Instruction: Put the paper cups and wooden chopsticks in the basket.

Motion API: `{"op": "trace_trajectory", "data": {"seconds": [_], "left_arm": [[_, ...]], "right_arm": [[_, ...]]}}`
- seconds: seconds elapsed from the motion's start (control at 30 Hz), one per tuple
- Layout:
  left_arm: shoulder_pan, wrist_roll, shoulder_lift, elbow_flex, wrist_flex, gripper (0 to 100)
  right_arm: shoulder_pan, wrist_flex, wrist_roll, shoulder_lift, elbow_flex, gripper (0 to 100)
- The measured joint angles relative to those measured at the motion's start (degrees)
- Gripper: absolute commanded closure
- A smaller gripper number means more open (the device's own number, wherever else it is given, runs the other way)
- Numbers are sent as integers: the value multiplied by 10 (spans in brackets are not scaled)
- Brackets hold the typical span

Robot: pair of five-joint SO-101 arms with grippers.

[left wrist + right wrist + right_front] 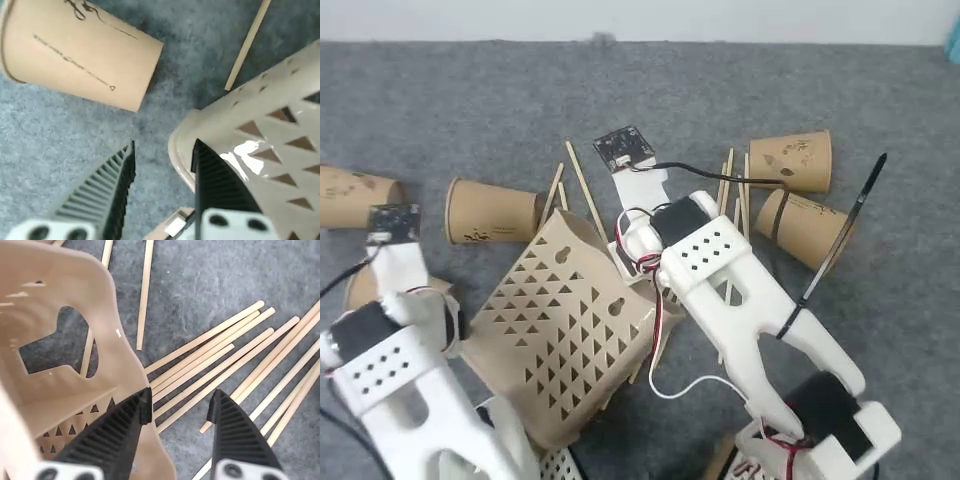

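The beige perforated basket point(555, 335) lies tipped over in the middle of the grey carpet, between both arms. My left gripper point(162, 170) is open and straddles the basket's rim point(182, 145). A paper cup point(80, 50) lies on its side just beyond it. My right gripper point(180, 407) is also open, one finger point(122, 427) over the basket's wall point(60, 365) by the handle cut-out. Several wooden chopsticks point(225, 365) lie loose under it. More cups lie at the left point(490, 210), far left point(350, 195) and right point(790, 160), point(810, 225).
More chopsticks point(582, 190) lie behind the basket and beside the right cups point(735, 190). A black cable point(720, 178) and a black rod point(835, 245) cross the right arm's area. The carpet's far side has free room.
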Motion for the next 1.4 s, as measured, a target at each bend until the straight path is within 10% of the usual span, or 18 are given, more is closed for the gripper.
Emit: {"op": "trace_trajectory", "data": {"seconds": [0.67, 1.4], "left_arm": [[8, -31, -9, 166, -218, 819], [-21, 140, -4, 234, -323, 819]], "right_arm": [[-18, 40, 39, 0, -25, 801], [-224, 104, 100, -9, -139, 800]]}}
